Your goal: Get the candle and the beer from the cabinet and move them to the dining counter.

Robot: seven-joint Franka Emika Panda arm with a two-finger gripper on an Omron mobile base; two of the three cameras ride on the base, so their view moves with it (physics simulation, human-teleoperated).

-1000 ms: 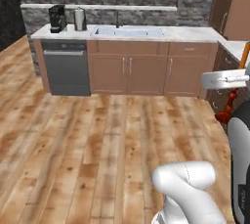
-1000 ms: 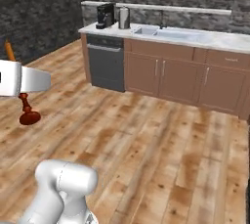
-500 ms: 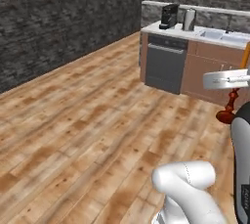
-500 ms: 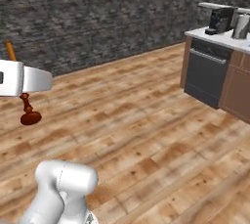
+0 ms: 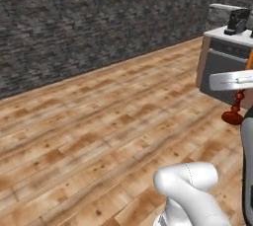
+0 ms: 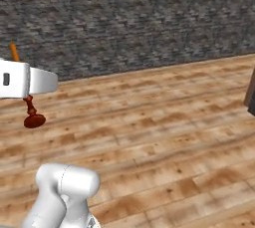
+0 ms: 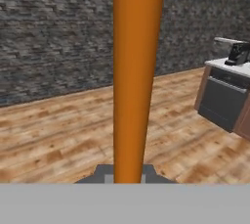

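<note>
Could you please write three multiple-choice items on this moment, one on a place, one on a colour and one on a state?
1. Where is the candle?
A. Held by the gripper above the wooden floor
B. Lying on the floor
C. Standing on the worktop beside the coffee machine

2. What colour is the candle's holder?
A. White
B. Dark red
C. Blue

3. How does the gripper stand?
A. Wide open and empty
B. Shut on the candle
C. Shut on a bottle

Answers:
1 A: in the right base view the candle and its holder hang clear of the wooden floor at the gripper.
2 B: the holder's foot shows dark red in both base views.
3 B: in the hand view the orange taper rises upright straight out of the gripper.
</note>
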